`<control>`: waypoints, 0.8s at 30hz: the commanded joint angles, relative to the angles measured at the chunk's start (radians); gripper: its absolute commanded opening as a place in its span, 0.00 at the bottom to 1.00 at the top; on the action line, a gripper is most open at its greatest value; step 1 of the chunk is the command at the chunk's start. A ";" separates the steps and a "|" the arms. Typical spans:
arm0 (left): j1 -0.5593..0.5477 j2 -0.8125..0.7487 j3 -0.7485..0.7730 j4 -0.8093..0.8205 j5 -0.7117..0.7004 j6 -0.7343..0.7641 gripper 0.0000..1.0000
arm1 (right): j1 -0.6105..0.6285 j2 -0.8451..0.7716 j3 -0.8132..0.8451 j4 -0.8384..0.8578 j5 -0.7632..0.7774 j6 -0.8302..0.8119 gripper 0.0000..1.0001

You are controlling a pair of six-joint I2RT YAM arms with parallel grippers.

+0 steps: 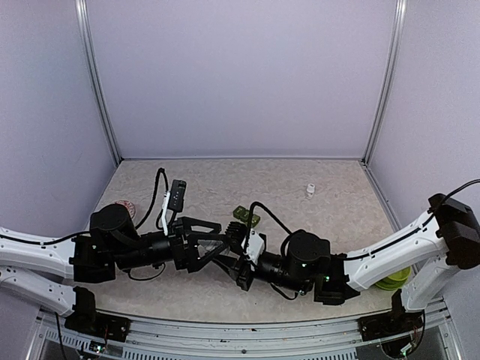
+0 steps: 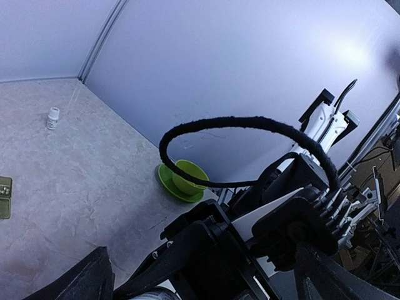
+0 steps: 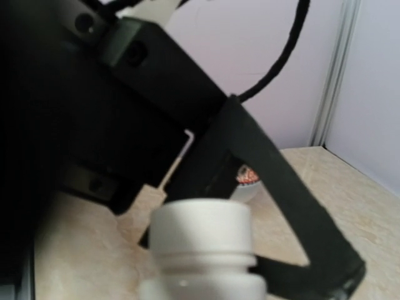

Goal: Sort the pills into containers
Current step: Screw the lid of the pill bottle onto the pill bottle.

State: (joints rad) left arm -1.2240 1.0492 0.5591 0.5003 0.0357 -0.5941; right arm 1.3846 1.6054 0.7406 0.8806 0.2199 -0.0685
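Bottle (image 3: 203,250) — apparently capped, green bowl (image 2: 184,178) upright

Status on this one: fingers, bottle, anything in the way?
Left fingers open, holding nothing. Right fingers shut on bottle. Arms crowded mid-table; bowl off right.

Soft, even light from above, with faint shadows on the table (image 1: 345,210). Glare whitens the right wall (image 2: 359,53). The near white bottle (image 3: 201,244) is blurred.
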 commanded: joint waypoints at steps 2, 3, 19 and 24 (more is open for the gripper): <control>-0.016 -0.009 0.025 0.043 0.056 0.018 0.98 | -0.009 0.035 0.026 -0.072 -0.038 0.009 0.07; -0.015 -0.016 0.023 0.038 0.049 0.019 0.98 | -0.009 0.027 0.020 -0.066 -0.041 0.008 0.07; -0.013 -0.068 -0.003 -0.031 -0.023 -0.023 0.98 | -0.010 -0.178 -0.102 -0.062 0.119 -0.048 0.07; -0.014 -0.050 -0.002 -0.014 -0.010 -0.030 0.98 | -0.010 -0.195 -0.100 -0.062 0.126 -0.055 0.08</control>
State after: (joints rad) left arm -1.2312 0.9859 0.5591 0.4656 0.0151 -0.6102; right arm 1.3808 1.4372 0.6495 0.8169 0.3157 -0.1097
